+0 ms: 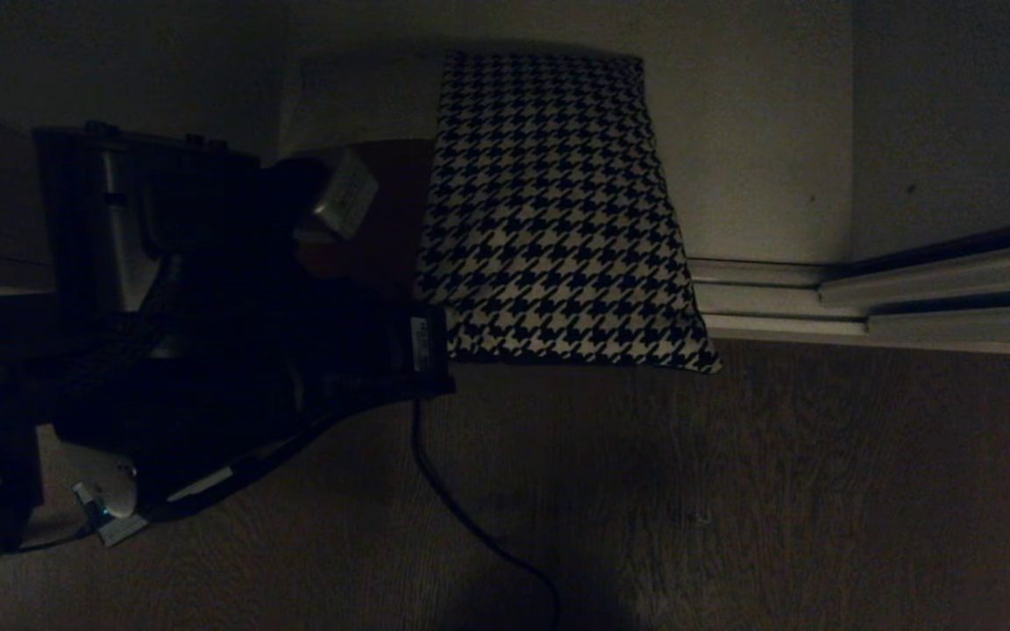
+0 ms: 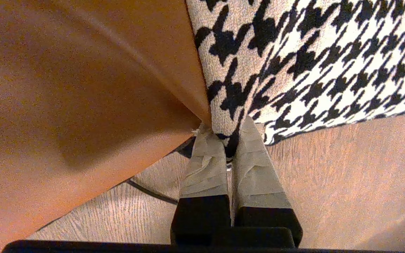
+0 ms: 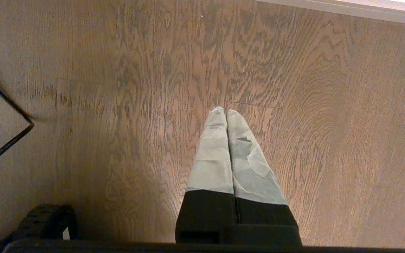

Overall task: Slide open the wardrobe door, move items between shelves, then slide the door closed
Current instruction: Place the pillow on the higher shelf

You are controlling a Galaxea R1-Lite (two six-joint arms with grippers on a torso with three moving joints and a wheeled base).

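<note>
Square black-and-white houndstooth cushion [image 1: 553, 219] hangs partly over the dark wood-grain floor [image 1: 777, 491], its far end over the pale beige-grey shelf board [image 1: 750, 149] inside the wardrobe. Left gripper [image 2: 227, 131] clamped on the cushion's near-left corner, taped fingers [image 2: 204, 165] pinching the seam beside its plain orange-brown back panel [image 2: 83, 88]. Silver floor rails [image 1: 935, 298] run to the right. Right gripper [image 3: 225, 112], fingers together, empty, points at bare floor. Black cable [image 1: 470, 517] trails across the near floor.
</note>
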